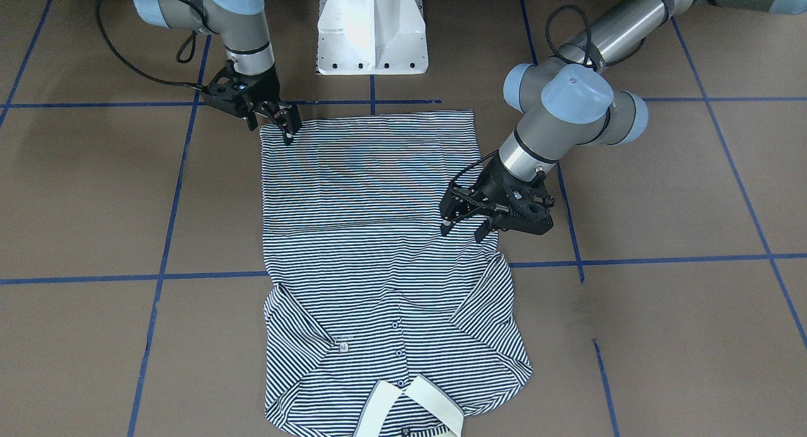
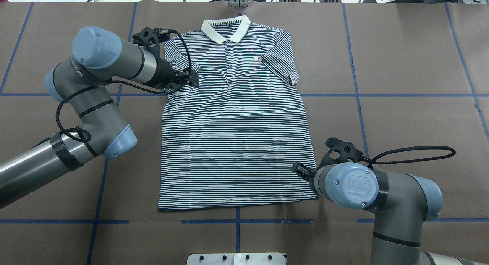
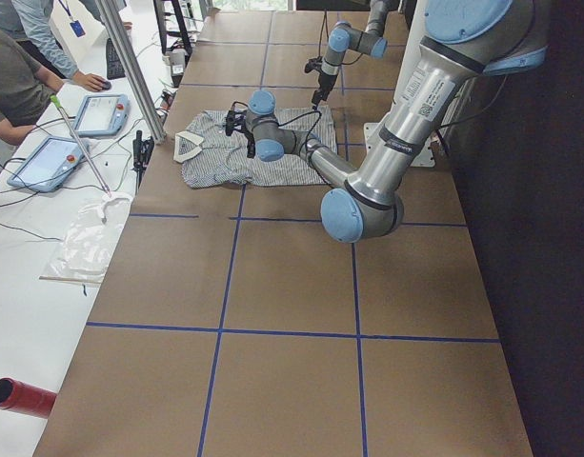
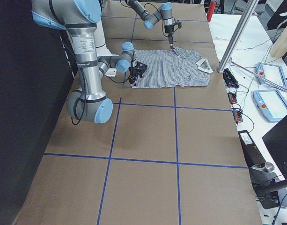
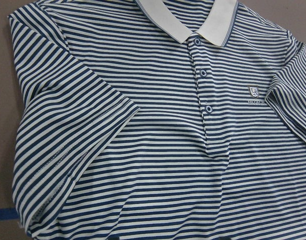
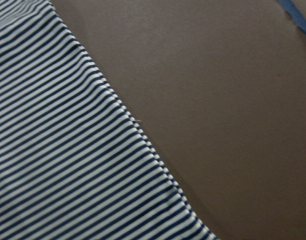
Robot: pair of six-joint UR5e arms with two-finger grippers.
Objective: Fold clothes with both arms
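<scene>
The striped polo shirt lies flat and front up on the brown table, its cream collar on the far side from the robot and its hem near the robot. My left gripper is open and hovers at the shirt's side edge just below its left sleeve; it also shows in the overhead view. The left wrist view shows the placket and chest logo. My right gripper is open, its tips at the hem's right corner. The right wrist view shows the shirt's side edge.
The white pedestal base stands just behind the hem. Blue tape lines cross the table. Operators and tablets are at a white bench beyond the collar side.
</scene>
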